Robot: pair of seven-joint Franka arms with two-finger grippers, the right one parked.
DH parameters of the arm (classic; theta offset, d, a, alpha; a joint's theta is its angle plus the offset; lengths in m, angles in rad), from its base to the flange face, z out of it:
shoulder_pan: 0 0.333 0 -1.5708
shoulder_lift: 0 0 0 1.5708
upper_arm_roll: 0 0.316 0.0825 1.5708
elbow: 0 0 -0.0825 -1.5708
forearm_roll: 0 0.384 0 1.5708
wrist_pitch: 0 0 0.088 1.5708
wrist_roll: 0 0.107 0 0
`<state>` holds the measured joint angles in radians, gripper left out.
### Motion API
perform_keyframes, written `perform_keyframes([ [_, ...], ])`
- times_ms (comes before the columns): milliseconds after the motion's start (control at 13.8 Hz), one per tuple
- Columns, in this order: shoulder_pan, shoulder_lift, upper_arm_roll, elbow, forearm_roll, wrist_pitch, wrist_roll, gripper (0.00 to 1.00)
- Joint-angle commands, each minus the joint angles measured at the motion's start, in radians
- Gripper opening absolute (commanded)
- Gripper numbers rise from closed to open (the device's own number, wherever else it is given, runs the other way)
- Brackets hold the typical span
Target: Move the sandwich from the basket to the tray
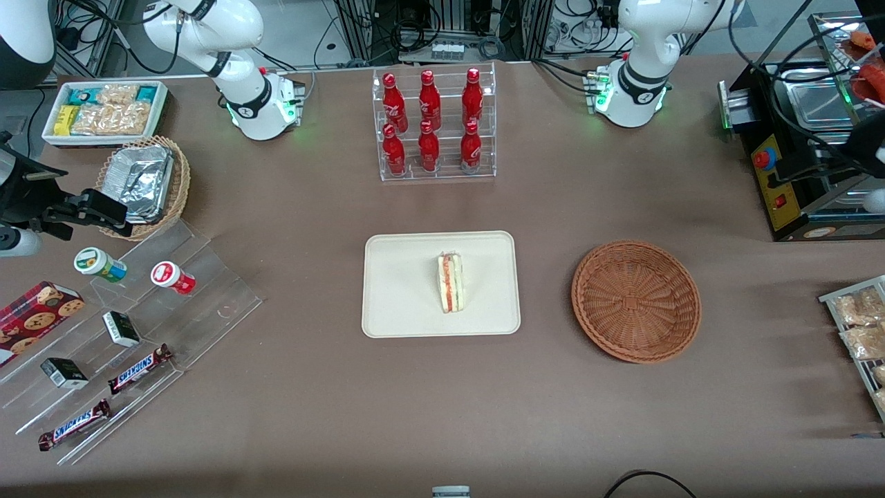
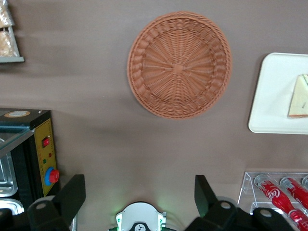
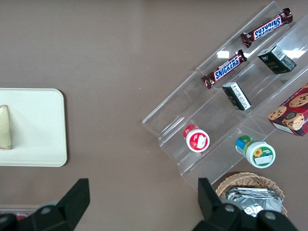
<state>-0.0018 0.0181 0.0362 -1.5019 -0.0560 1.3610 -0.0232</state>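
cream-white tray (image 1: pixel 401 290) bearing the sandwich (image 1: pixel 451 282) (lying near its middle). wicker basket (image 1: pixel 636 301) beside it. gripper (image 2: pixel 139 199), fingers spread and released, high above the table.

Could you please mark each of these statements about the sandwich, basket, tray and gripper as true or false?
1. The sandwich lies on the tray. True.
2. The basket holds a second sandwich. False: the basket is empty.
3. The gripper is shut on the sandwich. False: its fingers stand wide apart with nothing between them, high above the table near the working arm's base.
4. The tray sits nearer to the front camera than the rack of red bottles. True.
5. The basket touches the tray. False: bare tablecloth shows between them.
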Motion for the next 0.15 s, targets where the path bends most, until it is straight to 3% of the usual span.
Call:
perform_keyframes([
  [0,0.005,-0.027,-0.041,-0.018,-0.013,-0.011,-0.015,1.00],
  [73,0.003,-0.026,-0.045,-0.017,-0.013,-0.011,-0.024,1.00],
])
